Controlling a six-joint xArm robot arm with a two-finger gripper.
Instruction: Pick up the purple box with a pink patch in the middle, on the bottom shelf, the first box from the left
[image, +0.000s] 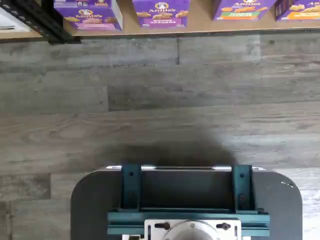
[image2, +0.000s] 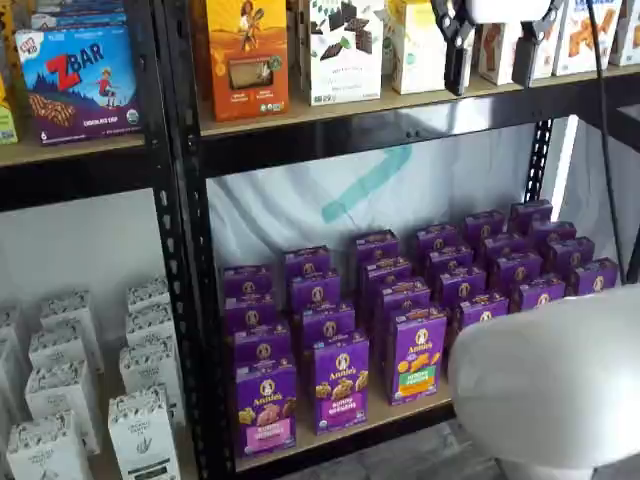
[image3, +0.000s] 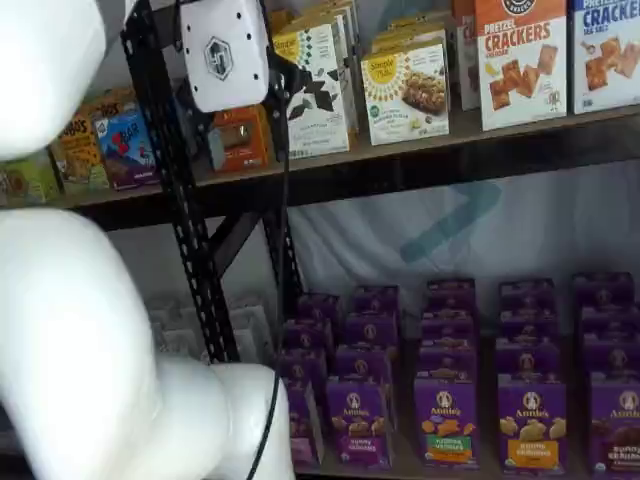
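- We see the gripper (image2: 493, 62) in both shelf views, fingers spread wide, holding nothing, up by the upper shelf.
- The purple box (image2: 266, 409) stands at the front of the bottom shelf (image2: 395, 418), at seven o'clock from the gripper.
- The wrist view shows the floor (image: 160, 100) best; one shelf view's arm (image3: 110, 360) partly hides the box.

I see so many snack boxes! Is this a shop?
It looks like a shop, or a practice one. Black metal racks hold rows of purple Annie's cartons and cracker boxes, but a white robot arm stands in front.
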